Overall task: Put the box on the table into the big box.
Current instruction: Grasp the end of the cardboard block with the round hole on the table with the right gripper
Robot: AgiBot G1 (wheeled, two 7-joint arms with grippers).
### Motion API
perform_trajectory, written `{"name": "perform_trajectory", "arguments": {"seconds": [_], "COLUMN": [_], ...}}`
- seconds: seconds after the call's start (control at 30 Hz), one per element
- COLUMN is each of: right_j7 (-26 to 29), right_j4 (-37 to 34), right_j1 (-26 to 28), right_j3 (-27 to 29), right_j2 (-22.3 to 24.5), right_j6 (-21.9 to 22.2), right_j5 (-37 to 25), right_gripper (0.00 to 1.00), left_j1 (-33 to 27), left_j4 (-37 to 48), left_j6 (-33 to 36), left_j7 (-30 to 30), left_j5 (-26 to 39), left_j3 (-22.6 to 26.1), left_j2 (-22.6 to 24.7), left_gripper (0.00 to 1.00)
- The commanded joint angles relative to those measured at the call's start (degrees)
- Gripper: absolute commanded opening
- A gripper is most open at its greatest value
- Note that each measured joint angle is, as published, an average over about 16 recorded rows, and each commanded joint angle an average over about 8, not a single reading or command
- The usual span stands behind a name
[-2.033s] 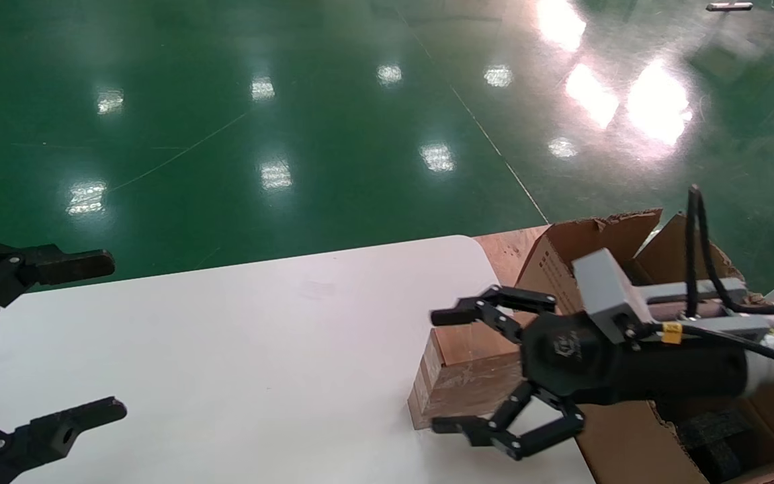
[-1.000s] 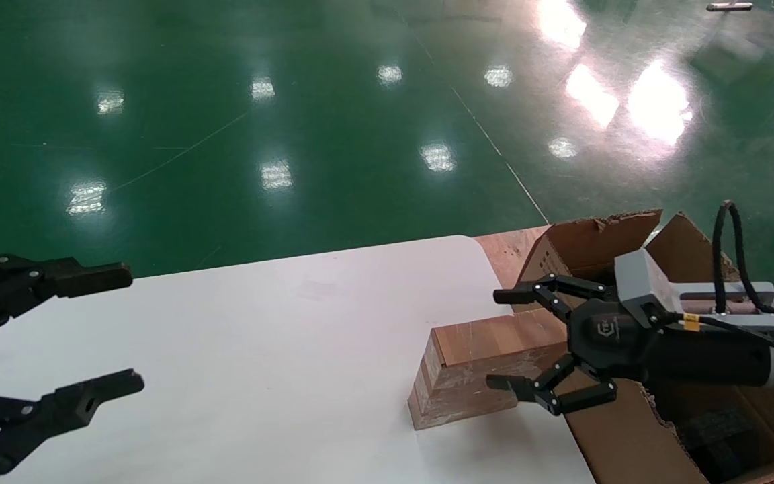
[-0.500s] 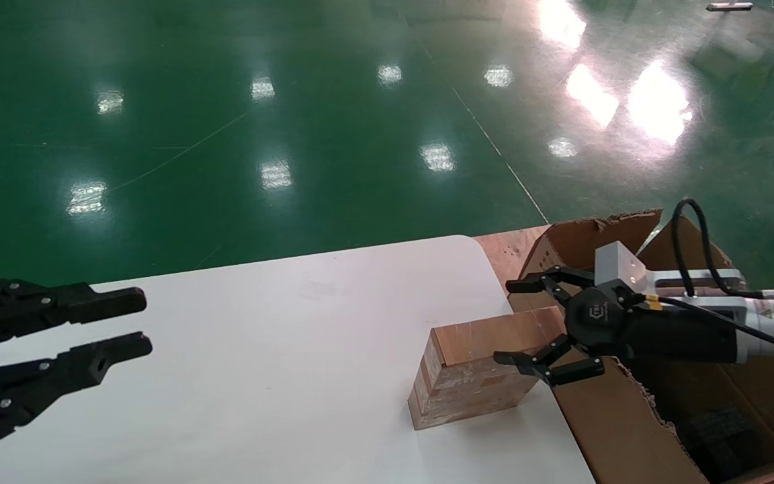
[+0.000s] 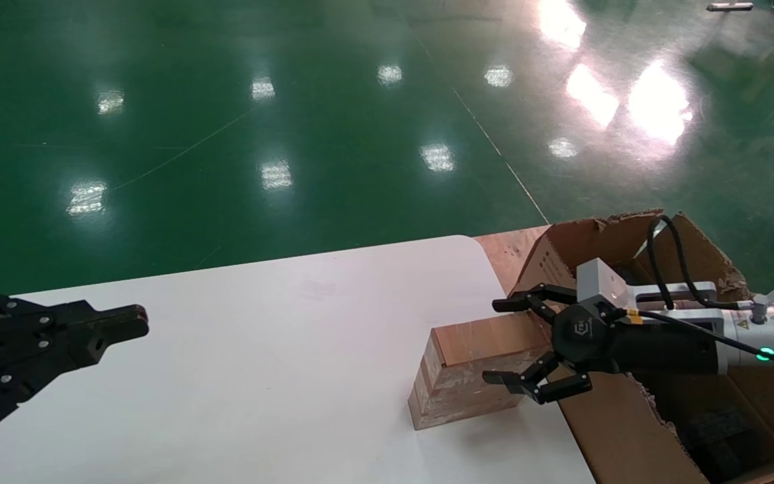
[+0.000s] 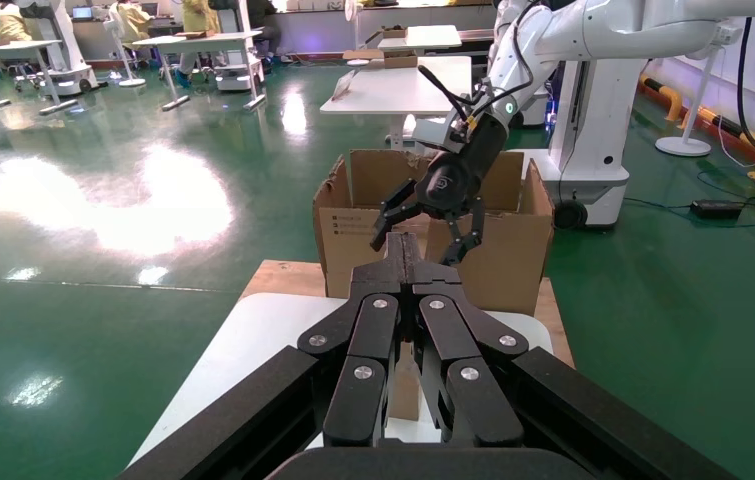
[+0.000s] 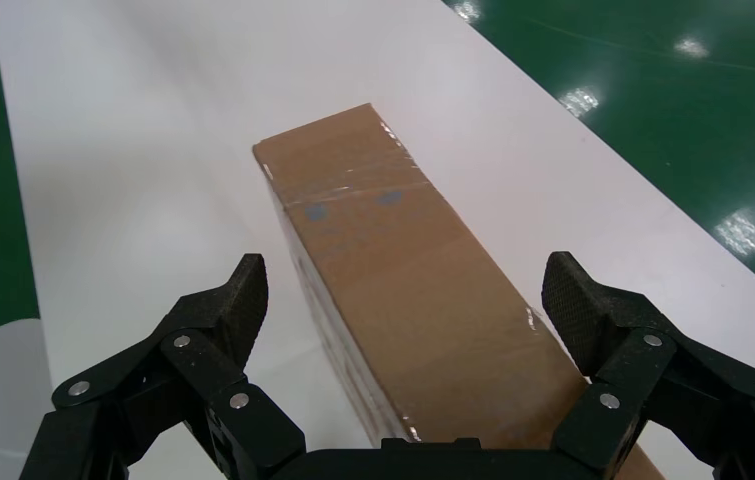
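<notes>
The small brown taped box (image 4: 471, 366) lies on the white table (image 4: 259, 376) near its right edge, next to the big box (image 4: 605, 437), a torn-edged carton. My right gripper (image 4: 496, 343) is open and straddles the small box's right end, one finger on each side, not touching. In the right wrist view the box (image 6: 403, 260) runs away between the spread fingers of the gripper (image 6: 408, 290). My left gripper (image 4: 125, 324) is shut and empty over the table's left side; it shows shut in the left wrist view (image 5: 401, 250).
The carton stands on a wooden board (image 4: 508, 249) beside the table's rounded corner, with black foam (image 4: 716, 430) inside. Green floor lies beyond. In the left wrist view the carton (image 5: 353, 215) stands past the table (image 5: 243, 340), with another robot base (image 5: 593, 130) behind.
My left gripper has closed from wide open and stayed at about the same height. My right gripper drew back to the right, kept its jaws wide open, and now sits around the box's right end.
</notes>
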Motion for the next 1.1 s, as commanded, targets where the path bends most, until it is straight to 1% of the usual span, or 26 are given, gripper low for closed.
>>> {"name": "perform_trajectory", "arguments": {"seconds": [0.03,0.17,0.2,0.23,0.27,0.3,0.5,0.53,0.57,1.1], "right_j7": [0.0,0.2,0.3,0.3,0.3,0.3,0.3,0.3,0.3,0.2], "right_j4": [0.4,1.1,1.2,1.3,1.3,1.4,1.4,1.3,1.3,1.1], "right_j1": [0.0,0.2,0.2,0.3,0.3,0.3,0.3,0.3,0.3,0.2], "right_j3": [-0.6,-1.7,-1.8,-1.9,-2.1,-2.2,-2.0,-1.9,-1.9,-1.5], "right_j2": [0.2,0.4,0.4,0.4,0.4,0.4,0.5,0.5,0.5,0.4], "right_j6": [0.0,-0.1,-0.1,-0.1,-0.1,-0.1,-0.1,-0.1,-0.1,-0.1], "right_j5": [0.4,0.7,0.8,0.8,0.8,0.9,0.9,0.9,0.9,0.8], "right_gripper": [1.00,1.00,1.00,1.00,0.98,0.90,0.15,0.05,0.00,0.00], "left_j1": [0.0,0.0,0.0,0.0,0.0,0.0,0.0,0.0,0.0,0.0], "left_j4": [0.0,0.0,0.0,0.0,0.0,0.0,0.0,0.0,0.0,0.0], "left_j6": [0.0,0.0,0.0,0.0,0.0,0.0,0.0,0.0,0.0,0.0], "left_j7": [0.0,0.0,0.0,0.0,0.0,0.0,0.0,0.0,0.0,0.0], "left_j5": [0.0,0.0,0.0,0.0,0.0,0.0,0.0,0.0,0.0,0.0], "left_j3": [0.0,0.0,0.0,0.0,0.0,0.0,0.0,0.0,0.0,0.0], "left_j2": [0.0,0.0,0.0,0.0,0.0,0.0,0.0,0.0,0.0,0.0], "left_gripper": [0.35,0.85,0.94,0.99,1.00,1.00,1.00,1.00,1.00,1.00]}}
